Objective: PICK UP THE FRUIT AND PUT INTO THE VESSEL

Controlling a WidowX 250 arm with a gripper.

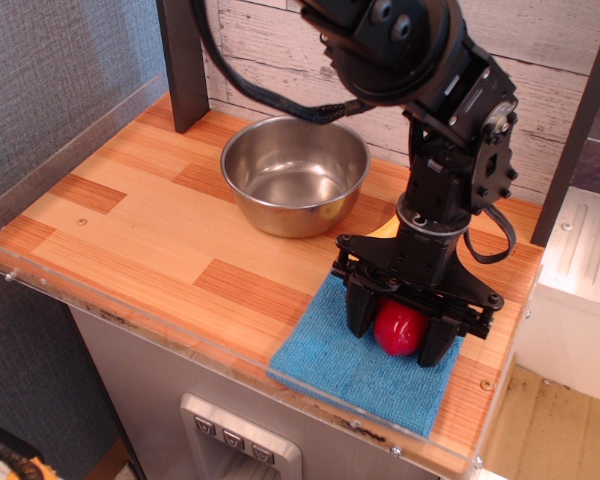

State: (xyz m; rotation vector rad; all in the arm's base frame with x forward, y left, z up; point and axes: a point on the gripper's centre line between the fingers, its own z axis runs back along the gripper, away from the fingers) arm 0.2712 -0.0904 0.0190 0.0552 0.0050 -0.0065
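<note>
Both jaws hug the fruit (399, 327) on cloth (330, 358) near the table edge (280, 372).

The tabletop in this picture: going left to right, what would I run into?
Steel bowl → blue cloth → red fruit between the fingers of the robot's hand.

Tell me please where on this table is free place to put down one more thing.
The widest bare wood lies left and in front of the vessel, up to the clear plastic edge. It is crowded on the right, where the gripper straddles the fruit on the blue cloth.
</note>
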